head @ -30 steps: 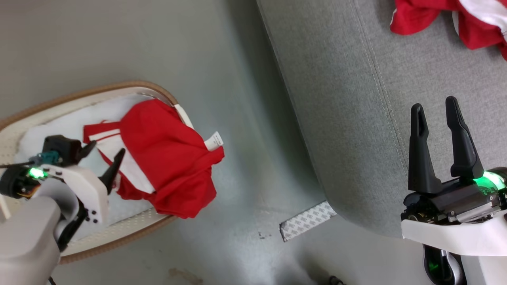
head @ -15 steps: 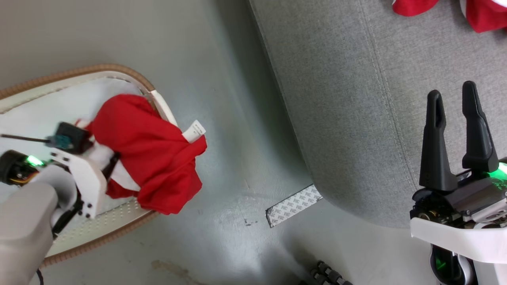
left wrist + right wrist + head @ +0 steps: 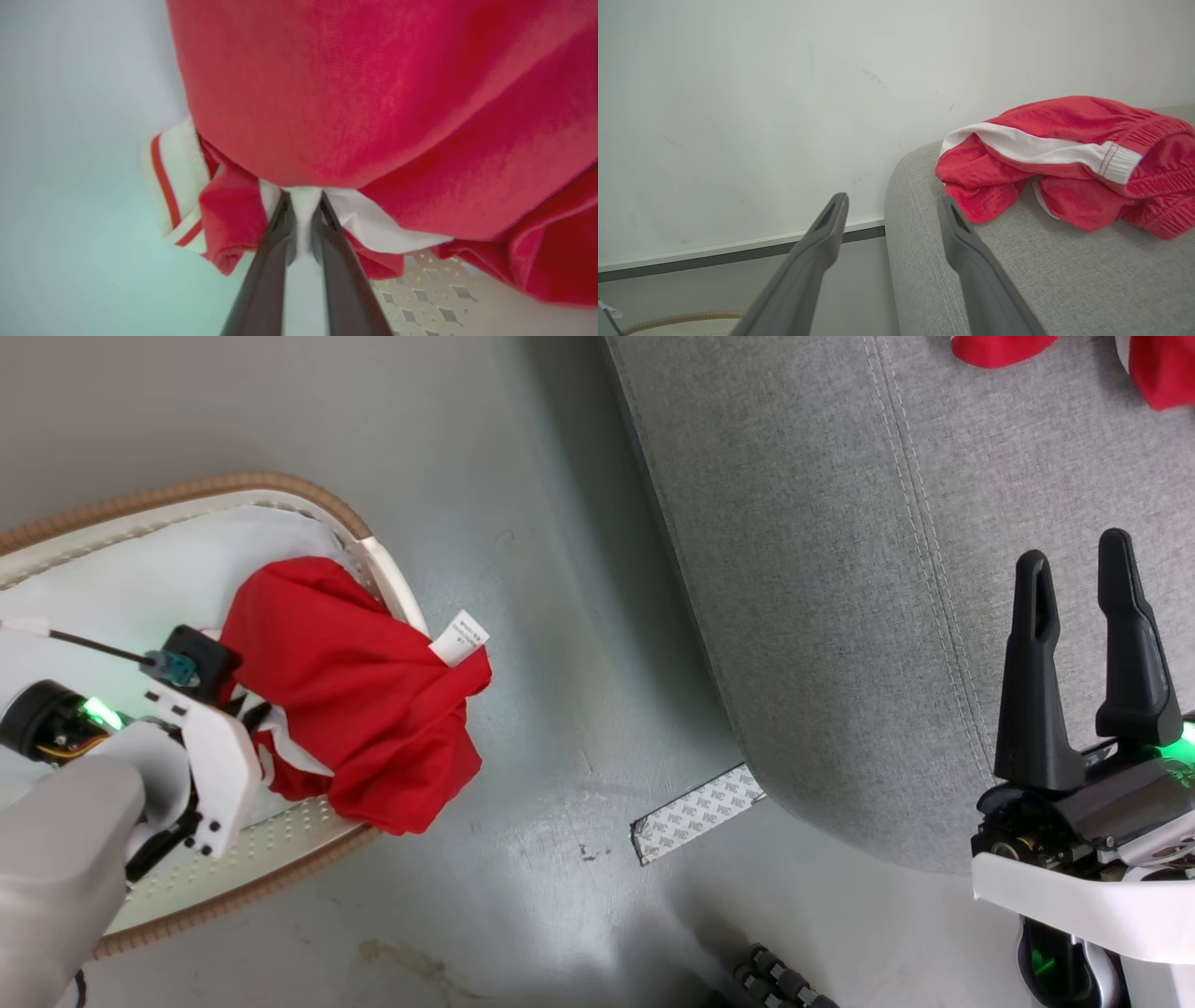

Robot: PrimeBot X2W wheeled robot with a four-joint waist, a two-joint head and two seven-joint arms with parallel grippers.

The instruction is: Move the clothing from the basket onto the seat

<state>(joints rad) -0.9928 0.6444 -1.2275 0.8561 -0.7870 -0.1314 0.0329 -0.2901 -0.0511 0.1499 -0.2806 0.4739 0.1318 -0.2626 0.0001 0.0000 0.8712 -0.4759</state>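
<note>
A bright red garment (image 3: 355,709) with a small white label lies bunched in the cream basket (image 3: 187,497) and spills over its right rim. My left gripper (image 3: 247,733) is shut on the garment's white band. In the left wrist view the gripper (image 3: 303,207) has white fabric pinched between its dark fingers, under a hanging red fold (image 3: 373,93). A second red garment (image 3: 1064,158) with a white stripe lies on the grey sofa (image 3: 840,569), and its edge (image 3: 999,347) shows at the head view's top. My right gripper (image 3: 1083,574) is open and holds nothing above the sofa's front.
White lining cloth (image 3: 140,579) covers the basket's floor. A patterned strip of tape (image 3: 698,814) lies on the grey floor by the sofa's corner. A black ridged part (image 3: 775,985) shows at the bottom edge. A pale wall (image 3: 738,93) with a baseboard stands behind the sofa.
My left gripper went from open beside the garment to shut on its white band, and the cloth bunched up toward the basket's right rim. The head camera shifted slightly.
</note>
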